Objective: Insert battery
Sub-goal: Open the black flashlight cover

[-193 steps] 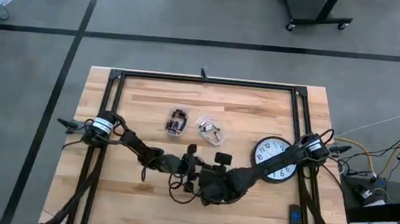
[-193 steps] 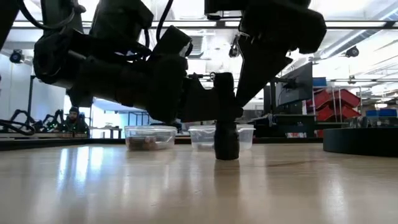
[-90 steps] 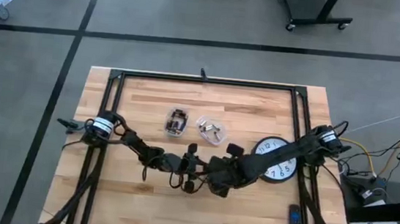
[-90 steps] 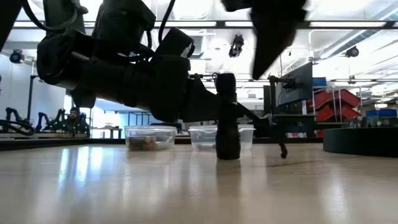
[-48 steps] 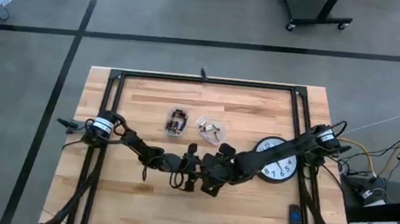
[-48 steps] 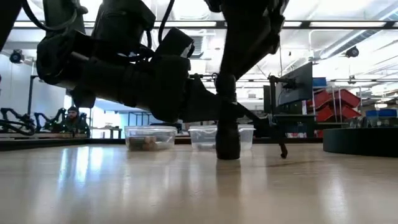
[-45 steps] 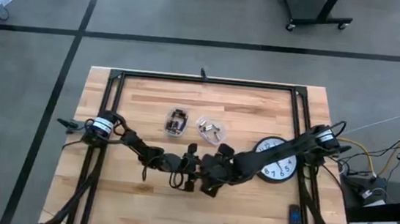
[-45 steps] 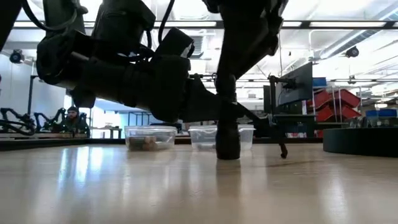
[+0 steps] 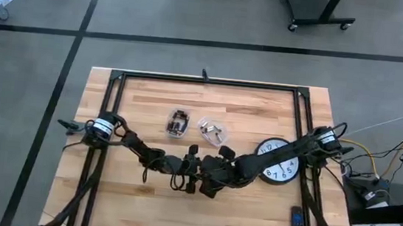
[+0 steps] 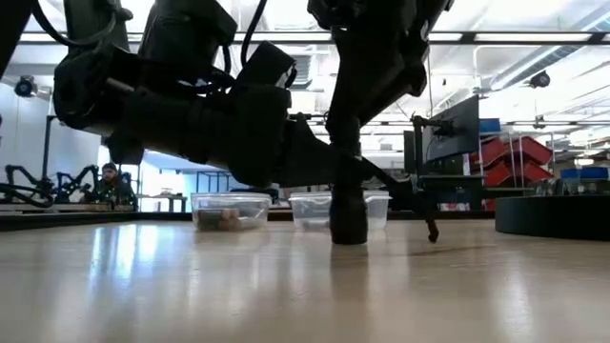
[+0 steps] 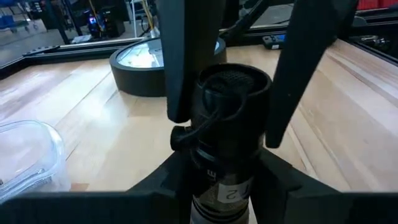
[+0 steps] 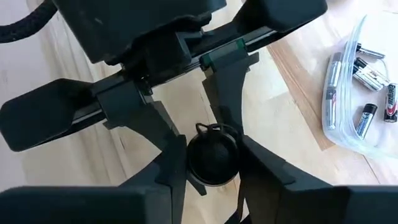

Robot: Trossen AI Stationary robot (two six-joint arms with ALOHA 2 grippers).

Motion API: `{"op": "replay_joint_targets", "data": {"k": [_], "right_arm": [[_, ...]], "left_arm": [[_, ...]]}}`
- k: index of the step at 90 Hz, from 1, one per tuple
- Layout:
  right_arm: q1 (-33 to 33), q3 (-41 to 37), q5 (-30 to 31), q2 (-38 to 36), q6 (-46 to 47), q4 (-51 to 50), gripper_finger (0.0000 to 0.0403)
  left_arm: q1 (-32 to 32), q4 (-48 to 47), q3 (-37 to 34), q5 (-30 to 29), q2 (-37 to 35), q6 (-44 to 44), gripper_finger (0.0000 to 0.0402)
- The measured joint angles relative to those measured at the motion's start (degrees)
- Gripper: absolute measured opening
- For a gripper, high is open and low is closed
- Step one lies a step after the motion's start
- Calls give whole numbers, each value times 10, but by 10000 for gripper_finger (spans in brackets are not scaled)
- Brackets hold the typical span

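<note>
The flashlight (image 11: pixel 229 124) stands upright at the table's near middle, clamped by the left gripper (image 12: pixel 208 134); the right gripper (image 11: pixel 227 87) hangs over its cap, fingers apart. It looks rigid, smooth and top-heavy, best held low on the barrel.

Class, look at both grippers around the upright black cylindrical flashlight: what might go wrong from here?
1. The left gripper holds the upright black cylindrical flashlight while the right gripper straddles its cap; a skewed squeeze might tip it.
2. The arms crowd together and may collide.
3. The batteries stay in the clear plastic container, so closing now would leave it empty.
</note>
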Motion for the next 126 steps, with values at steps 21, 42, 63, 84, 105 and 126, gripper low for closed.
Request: {"op": "replay_joint_targets", "data": {"k": [21,42,63,84,105,126], "right_arm": [[0,0,-2,0,-25,-2,98],[-6,5,-37,0,-161,6,91],[-23,5,-126,0,-331,43,89],[-51,4,-233,2,-501,84,97],[-77,2,-314,3,-635,103,95],[-78,3,-293,0,-546,96,156]], "left_arm": [[0,0,0,9,-3,-1,94],[1,-40,-2,45,-34,5,94],[0,-113,-2,101,-69,8,94],[0,-148,-3,149,-94,6,94],[-2,-190,-2,158,-110,-28,94],[-2,-196,0,153,-111,-44,94]]}}
